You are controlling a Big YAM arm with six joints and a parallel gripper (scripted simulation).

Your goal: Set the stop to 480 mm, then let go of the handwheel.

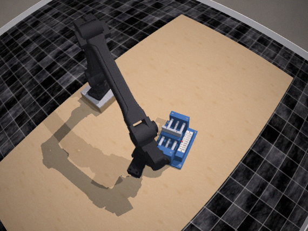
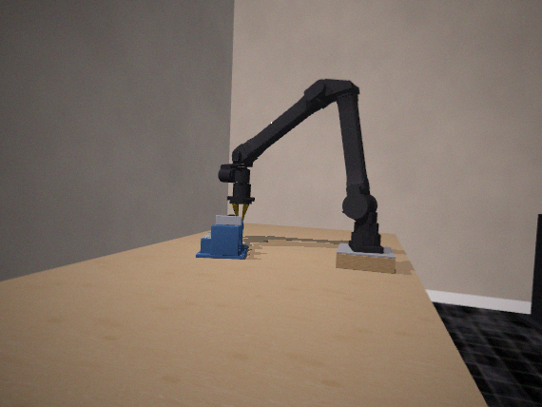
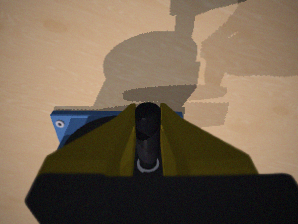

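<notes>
The blue stop fixture (image 1: 179, 115) (image 2: 225, 242) stands on the table. Its grey stop plate (image 1: 172, 130) (image 2: 228, 220) sits across the rods, between the end blocks. A small red pointer (image 1: 181, 141) is near the middle of the white scale (image 1: 182, 147); its numbers are too small to read. My gripper (image 2: 240, 218) (image 3: 148, 111) points down at the fixture's near end and is shut on the handwheel's black upright handle (image 3: 148, 119). The fingers are hidden by the arm in the top view. The handwheel's disc is mostly hidden beneath the fingers.
The arm's pale base block (image 1: 101, 106) (image 2: 365, 262) stands at the table's edge. The fixture's tall end block (image 1: 179, 119) rises beyond the stop plate. The arm's wrist hangs over the fixture's near corner.
</notes>
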